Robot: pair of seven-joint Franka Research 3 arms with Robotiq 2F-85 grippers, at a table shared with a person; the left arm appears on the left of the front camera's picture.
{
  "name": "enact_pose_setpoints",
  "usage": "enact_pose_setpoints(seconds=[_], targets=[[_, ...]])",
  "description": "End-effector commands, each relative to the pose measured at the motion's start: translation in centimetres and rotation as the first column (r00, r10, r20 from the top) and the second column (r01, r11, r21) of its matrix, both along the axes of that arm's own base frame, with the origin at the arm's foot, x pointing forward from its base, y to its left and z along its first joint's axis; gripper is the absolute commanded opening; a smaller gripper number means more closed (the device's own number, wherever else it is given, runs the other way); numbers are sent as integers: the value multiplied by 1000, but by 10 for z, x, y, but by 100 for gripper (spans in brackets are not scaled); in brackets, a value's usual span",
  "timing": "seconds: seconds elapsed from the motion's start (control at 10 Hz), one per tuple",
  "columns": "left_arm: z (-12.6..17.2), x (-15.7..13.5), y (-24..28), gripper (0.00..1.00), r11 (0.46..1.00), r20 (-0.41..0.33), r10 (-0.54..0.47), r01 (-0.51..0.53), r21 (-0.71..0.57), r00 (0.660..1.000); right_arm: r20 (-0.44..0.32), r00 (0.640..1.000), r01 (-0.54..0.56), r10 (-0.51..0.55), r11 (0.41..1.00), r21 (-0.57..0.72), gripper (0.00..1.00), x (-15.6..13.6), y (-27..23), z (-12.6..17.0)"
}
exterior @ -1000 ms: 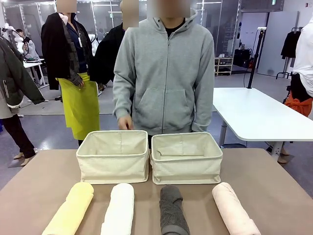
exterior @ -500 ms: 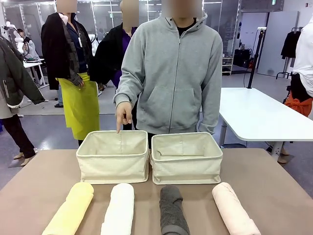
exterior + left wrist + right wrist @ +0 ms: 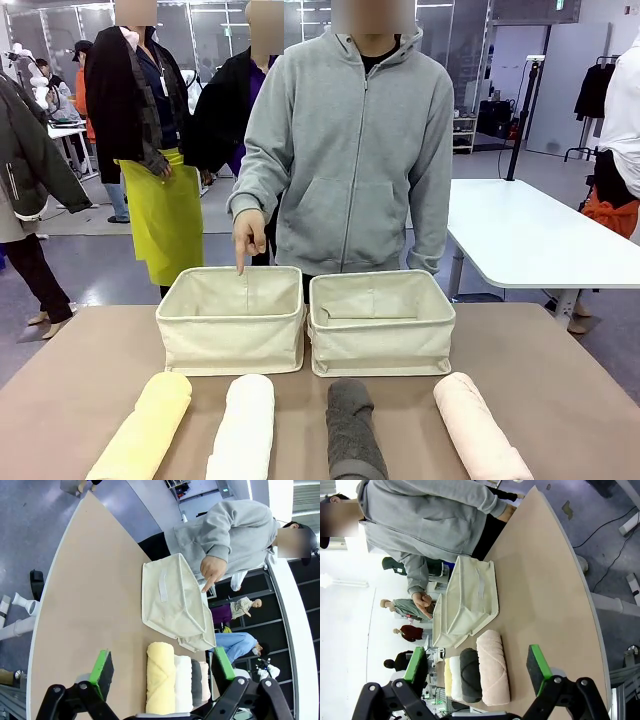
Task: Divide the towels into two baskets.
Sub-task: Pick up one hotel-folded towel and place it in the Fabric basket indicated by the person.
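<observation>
Four towels [image 3: 150,420] lie before two baskets [image 3: 230,345]; left tool [image 3: 162,664] and right tool [image 3: 476,664] gape wide.

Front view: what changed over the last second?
The person's hand rose behind the left basket and now points a finger down at it. Both that basket and the right basket stayed put, as did the yellow towel, white towel, grey towel and pink towel. Nothing was picked up.
</observation>
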State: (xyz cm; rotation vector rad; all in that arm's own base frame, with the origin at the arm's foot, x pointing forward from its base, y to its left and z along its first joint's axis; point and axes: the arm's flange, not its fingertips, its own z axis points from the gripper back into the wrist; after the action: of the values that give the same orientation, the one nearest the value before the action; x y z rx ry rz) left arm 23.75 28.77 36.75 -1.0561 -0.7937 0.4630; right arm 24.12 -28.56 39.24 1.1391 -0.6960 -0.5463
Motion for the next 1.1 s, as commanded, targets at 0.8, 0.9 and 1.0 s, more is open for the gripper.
enact_pose_setpoints(seconds=[0.8,0.9,1.0], targets=[[59,85,-238,100,645,-355,-438,564,516,826,7,1000,4,-4,1000,14,100,-1,1,2],[53,85,-259,100,589,-412,-441,603,538,798,7,1000,4,-4,1000,14,100,-1,1,2],[44,87,-274,100,546,-468,-422,629,554,777,7,1000,4,-4,1000,14,100,-1,1,2]])
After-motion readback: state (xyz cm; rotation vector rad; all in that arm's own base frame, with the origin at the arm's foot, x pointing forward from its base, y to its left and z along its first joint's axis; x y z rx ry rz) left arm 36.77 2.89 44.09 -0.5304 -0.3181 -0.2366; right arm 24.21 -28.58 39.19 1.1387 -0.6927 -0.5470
